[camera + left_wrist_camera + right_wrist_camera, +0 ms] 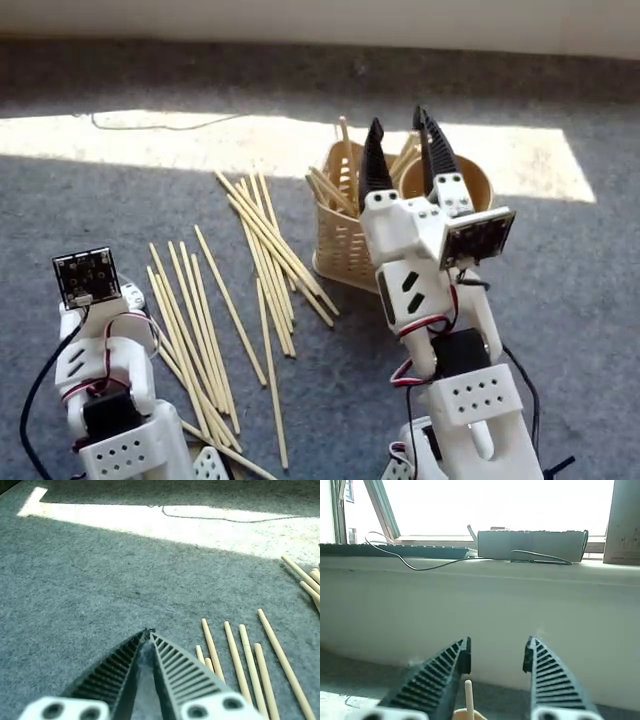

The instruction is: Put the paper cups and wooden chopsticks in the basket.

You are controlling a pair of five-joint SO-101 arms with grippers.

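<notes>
My left gripper (148,631) closed on nothing with loose chopsticks (235,652) flat on carpet (90,585) just beside its tips, right gripper (498,641) spread empty above the basket (338,250); sticks look light, stiff and prone to roll, so I'd pinch one mid-length.

You have no text, label, number or sign here that can be read. The left circuit board (86,275) and the right circuit board (478,238), one on each arm's wrist, carry only parts and dots, with no print you can make out. The faint marks on the brown panel (624,525) by the window are too small to read.
</notes>
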